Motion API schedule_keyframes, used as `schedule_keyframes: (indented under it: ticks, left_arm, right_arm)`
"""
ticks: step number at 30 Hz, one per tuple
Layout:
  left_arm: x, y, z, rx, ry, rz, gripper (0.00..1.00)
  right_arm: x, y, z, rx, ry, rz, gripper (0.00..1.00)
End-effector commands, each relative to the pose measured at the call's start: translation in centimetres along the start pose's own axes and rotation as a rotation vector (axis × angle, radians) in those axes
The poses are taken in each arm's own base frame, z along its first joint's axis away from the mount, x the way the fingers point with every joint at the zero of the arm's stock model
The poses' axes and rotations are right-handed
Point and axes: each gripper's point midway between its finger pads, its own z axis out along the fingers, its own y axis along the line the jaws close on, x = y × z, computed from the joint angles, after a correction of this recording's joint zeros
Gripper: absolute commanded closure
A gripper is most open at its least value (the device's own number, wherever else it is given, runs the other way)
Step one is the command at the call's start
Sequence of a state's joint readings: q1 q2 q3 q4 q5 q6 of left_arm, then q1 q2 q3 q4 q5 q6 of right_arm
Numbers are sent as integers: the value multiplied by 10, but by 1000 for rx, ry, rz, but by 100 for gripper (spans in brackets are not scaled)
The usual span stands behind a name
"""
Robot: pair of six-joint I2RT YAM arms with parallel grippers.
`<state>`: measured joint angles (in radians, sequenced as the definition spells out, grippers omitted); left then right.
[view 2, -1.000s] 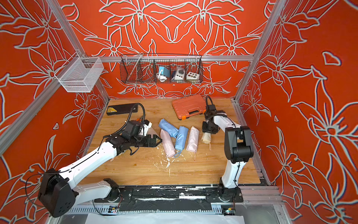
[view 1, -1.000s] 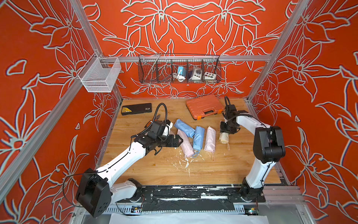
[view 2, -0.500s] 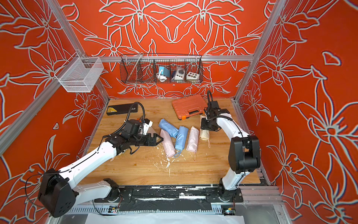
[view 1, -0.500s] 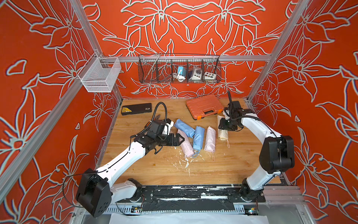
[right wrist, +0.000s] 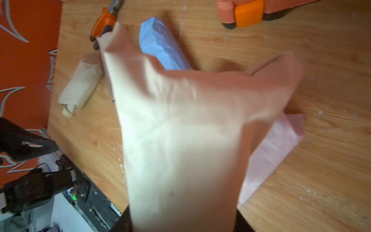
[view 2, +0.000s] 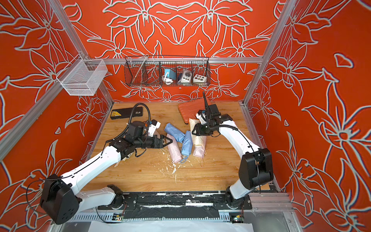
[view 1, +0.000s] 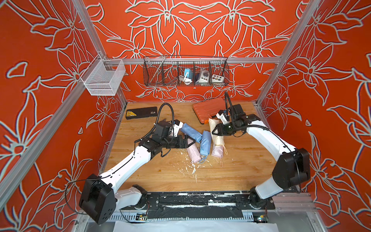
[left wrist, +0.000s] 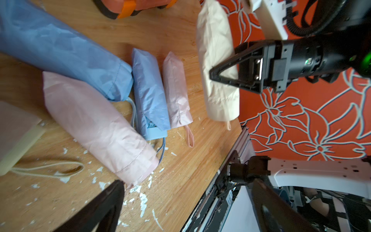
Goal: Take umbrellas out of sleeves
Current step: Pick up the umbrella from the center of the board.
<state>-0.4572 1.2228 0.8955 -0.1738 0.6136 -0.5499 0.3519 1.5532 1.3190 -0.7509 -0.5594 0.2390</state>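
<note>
Cream sleeve (view 1: 218, 138) hangs clenched in the right tool (view 1: 213, 132), arm reaching inward; left tool (view 1: 191, 142) gapes, arm outstretched low.

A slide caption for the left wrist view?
Right gripper holds a cream sleeved umbrella near blue umbrellas and pink umbrellas.

Walls (view 1: 200, 30): orange-red, white-outlined flower pattern.
Worktop (view 1: 230, 166): pale wood grain, white flecks toward the front middle.
Cream sleeve (view 1: 217, 138): plain cream.
Blue sleeves (view 1: 189, 132) (view 1: 205, 143): pale blue, plain.
Pink sleeves (view 1: 193, 151) (view 1: 217, 150): pale pink, plain.
Shaded sleeve (right wrist: 80, 84): cream or tan, too shadowed to say which.
Case (view 1: 206, 109): orange, with a brighter orange latch (right wrist: 249, 12).
Box (view 1: 141, 112), back left corner: black, yellow label.
Pliers (right wrist: 104, 20): orange and black.
Back basket (view 1: 160, 76): black wire.
Side basket (view 1: 104, 78): white mesh.
Arms (view 1: 128, 164): white, black joints.
</note>
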Motion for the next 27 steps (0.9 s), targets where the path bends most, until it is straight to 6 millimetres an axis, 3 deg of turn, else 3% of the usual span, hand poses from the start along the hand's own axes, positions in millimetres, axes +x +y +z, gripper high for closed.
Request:
schedule_keyframes:
  ticks: [1, 5, 10, 20, 27]
  left_arm:
    - [-28, -32, -2, 117, -48, 20, 3]
    - [-43, -47, 0, 173, -58, 18, 4]
    - [-49, -52, 1, 182, -59, 25, 6]
    - [-54, -36, 5, 96, -69, 8, 8]
    - [-64, -23, 0, 61, -105, -26, 10]
  right_arm:
    - [-7, 48, -19, -156, -47, -78, 52]
    - [-2, 71, -21, -215, -25, -105, 52]
    - [1, 101, -24, -284, -20, -138, 53]
    - [8, 151, -22, -391, 12, -212, 53]
    - [10, 170, -19, -437, 18, -227, 54]
